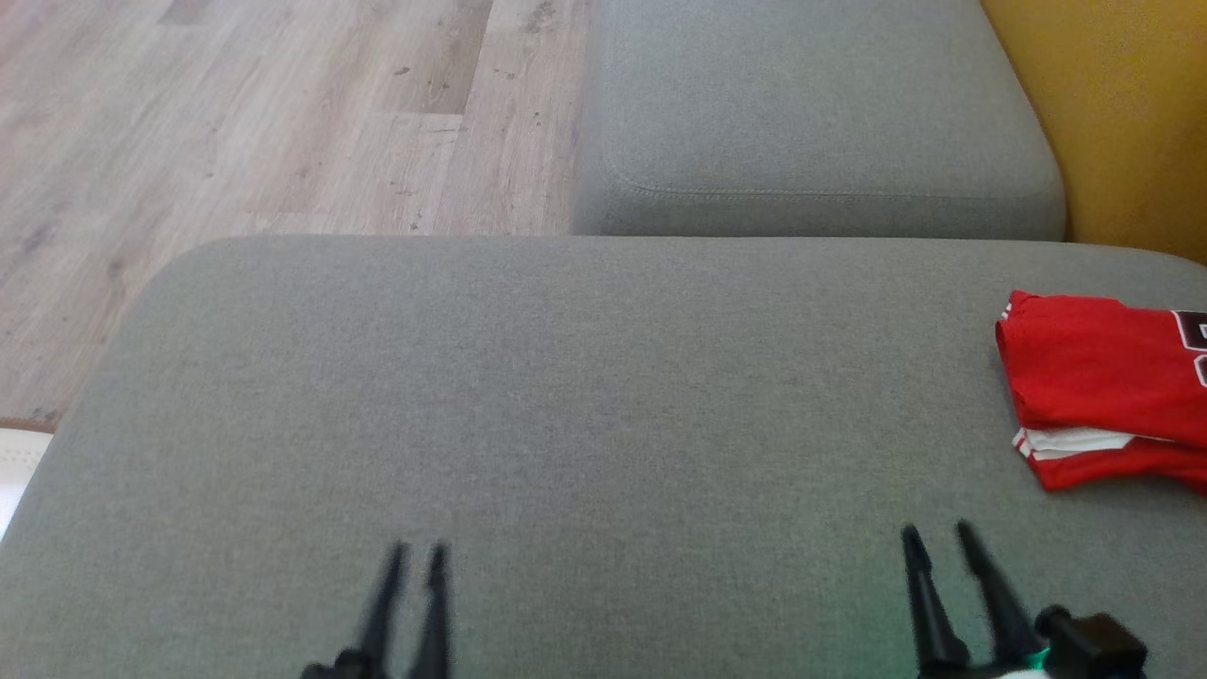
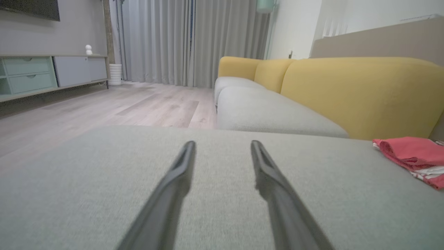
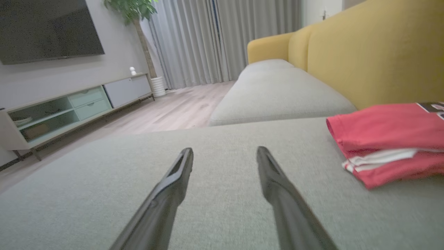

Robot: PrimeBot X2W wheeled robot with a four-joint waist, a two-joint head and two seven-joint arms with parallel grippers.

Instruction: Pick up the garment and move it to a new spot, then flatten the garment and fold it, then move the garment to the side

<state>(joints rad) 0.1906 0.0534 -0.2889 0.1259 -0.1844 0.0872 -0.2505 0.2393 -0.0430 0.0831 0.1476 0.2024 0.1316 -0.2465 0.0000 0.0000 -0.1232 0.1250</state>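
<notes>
The red folded cloth garment [image 1: 1099, 377], with white stripes along one hem, lies flat at the right edge of the grey woven sofa seat [image 1: 566, 377]. The right tool [image 1: 936, 530] is near it and the left tool [image 1: 420, 549] well apart. Both tools' slim dark fingers are spread and empty.
</notes>
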